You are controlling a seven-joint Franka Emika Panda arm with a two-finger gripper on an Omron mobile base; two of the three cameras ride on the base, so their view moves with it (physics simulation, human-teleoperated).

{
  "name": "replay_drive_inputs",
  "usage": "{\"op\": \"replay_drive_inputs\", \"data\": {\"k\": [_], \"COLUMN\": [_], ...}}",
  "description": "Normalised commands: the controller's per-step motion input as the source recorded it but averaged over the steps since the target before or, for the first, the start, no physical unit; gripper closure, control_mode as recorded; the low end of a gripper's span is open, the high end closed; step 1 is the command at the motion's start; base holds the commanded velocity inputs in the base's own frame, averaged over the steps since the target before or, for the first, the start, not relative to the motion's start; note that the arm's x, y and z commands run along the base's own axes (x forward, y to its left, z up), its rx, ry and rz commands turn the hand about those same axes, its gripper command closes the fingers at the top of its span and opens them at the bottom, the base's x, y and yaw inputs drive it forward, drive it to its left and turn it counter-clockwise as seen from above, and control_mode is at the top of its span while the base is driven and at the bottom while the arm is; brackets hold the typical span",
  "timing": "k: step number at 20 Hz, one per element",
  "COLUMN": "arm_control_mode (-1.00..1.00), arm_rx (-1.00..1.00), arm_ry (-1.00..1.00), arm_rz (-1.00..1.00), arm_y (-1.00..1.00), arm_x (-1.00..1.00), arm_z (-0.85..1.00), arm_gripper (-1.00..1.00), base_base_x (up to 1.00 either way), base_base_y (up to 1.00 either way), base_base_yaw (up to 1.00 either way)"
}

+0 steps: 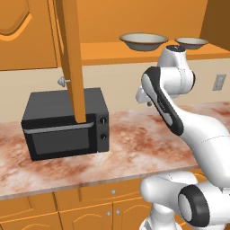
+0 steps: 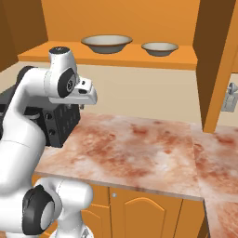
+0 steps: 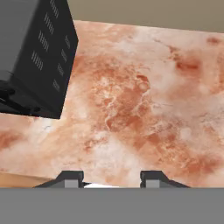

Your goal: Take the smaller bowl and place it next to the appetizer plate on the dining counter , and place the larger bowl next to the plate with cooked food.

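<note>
Gripper (image 3: pixel 111 177): two dark tips apart, nothing between them, above the pinkish-brown marbled counter (image 3: pixel 144 109).
Larger bowl (image 2: pixel 106 43): wide cream bowl on the orange cabinet shelf (image 2: pixel 121 58).
Smaller bowl (image 2: pixel 160 48): beside it, same shelf.
Microwave (image 1: pixel 65 123): black box on the counter.

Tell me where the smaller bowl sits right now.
The smaller bowl sits on the open cabinet's orange shelf above the wall counter, just right of the larger bowl in both base views.
</note>
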Motion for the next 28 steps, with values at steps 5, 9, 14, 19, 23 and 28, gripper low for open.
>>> {"op": "replay_drive_inputs", "data": {"k": [5,9,14,19,23,28], "arm_control_mode": [-1.0,-1.0,-1.0,-1.0,-1.0,-1.0], "arm_rx": [0.07,0.2,0.19,0.16,0.15,0.15], "arm_ry": [-0.31,-0.54,-0.42,-0.33,-0.1,0.01], "arm_rz": [0.0,0.0,-0.01,-0.13,-0.22,-0.27], "arm_y": [0.0,0.0,0.0,0.0,-0.02,-0.21], "arm_x": [-0.4,-0.3,-0.01,0.0,0.01,0.2], "arm_z": [0.38,0.87,0.85,0.75,0.72,0.51], "arm_gripper": [-1.0,-1.0,-1.0,-1.0,-1.0,-1.0], "base_base_x": [0.0,0.0,0.0,0.0,0.0,0.0], "base_base_y": [0.0,0.0,0.0,0.0,0.0,0.0], "base_base_yaw": [0.0,0.0,0.0,0.0,0.0,0.0]}}
